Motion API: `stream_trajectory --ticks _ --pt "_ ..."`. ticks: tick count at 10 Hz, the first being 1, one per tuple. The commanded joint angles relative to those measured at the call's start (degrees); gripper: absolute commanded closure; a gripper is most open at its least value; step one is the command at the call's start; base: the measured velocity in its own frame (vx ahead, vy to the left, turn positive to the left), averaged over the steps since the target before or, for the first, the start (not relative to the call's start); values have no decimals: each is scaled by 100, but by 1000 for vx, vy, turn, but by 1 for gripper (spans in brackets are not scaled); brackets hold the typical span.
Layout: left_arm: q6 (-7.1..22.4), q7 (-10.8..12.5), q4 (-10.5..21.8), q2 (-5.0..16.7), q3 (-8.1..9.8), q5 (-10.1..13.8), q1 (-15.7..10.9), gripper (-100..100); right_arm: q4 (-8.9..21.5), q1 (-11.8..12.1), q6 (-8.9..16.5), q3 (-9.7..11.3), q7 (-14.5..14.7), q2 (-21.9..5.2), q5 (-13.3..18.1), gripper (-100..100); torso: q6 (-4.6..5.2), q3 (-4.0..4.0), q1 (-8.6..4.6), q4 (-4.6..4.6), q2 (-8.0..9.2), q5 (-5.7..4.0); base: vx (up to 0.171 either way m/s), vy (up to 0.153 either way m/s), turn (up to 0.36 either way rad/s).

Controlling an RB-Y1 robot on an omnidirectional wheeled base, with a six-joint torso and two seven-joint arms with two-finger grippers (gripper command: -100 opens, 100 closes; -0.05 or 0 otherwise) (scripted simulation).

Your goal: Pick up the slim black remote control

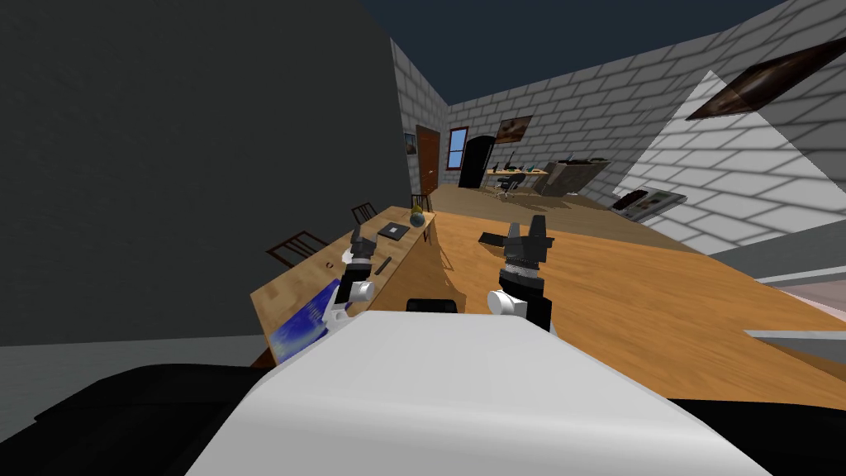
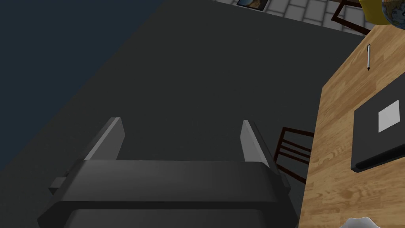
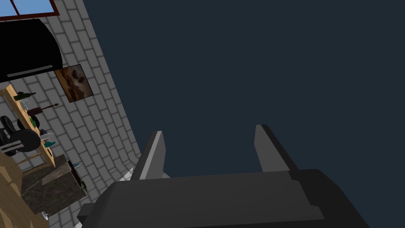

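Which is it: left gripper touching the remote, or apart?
Apart. Left wrist view: left gripper open, only dark wall between its fingers; remote lies on the table.

Black forearms (image 1: 529, 302), white joints; the left gripper (image 2: 180, 120) and right gripper (image 3: 209, 130) are dark boxes with grey blades.

Head view: the very wide lens splays the brick wall (image 1: 727, 165) toward the corners and tilts the whole scene. A bright wedge of light crosses that wall at upper right; the plain wall (image 1: 165, 165) at left is dim grey. Desk (image 1: 330, 285) and floor (image 1: 628, 289) are evenly lit, without glare. Wrist views: dim but sharp; left gripper (image 2: 180, 120) and right gripper (image 3: 209, 129) show pale only along lit finger edges.
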Motion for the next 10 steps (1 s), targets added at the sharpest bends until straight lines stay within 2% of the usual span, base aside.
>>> stream_trajectory --ticks 1,2,5,6,9,10 --pt "286 116 176 64 27 104 -166 -100 0 0 0 0 0 0 0 0 0 0 0 0 0 0 27 -6 -9" --pt "396 116 176 64 27 104 -166 -100 0 0 0 0 0 0 0 0 1 -1 0 0 -2 0 24 -4 -6" --pt "911 342 503 195 91 312 -445 -100 0 0 0 0 0 0 0 0 0 0 -2 0 -1 -1 28 -8 -7" --pt "1036 342 503 195 91 312 -445 -100 0 0 0 0 0 0 0 0 0 -2 -1 -1 -4 0 28 -6 -6" --pt "1538 570 861 328 154 535 -727 -100 0 0 0 0 0 0 0 0 0 -1 -1 0 -1 0 27 -6 -6" --pt "1695 570 861 328 154 535 -727 -100 0 0 0 0 0 0 0 0 0 -2 -2 0 -3 0 27 -8 -4"
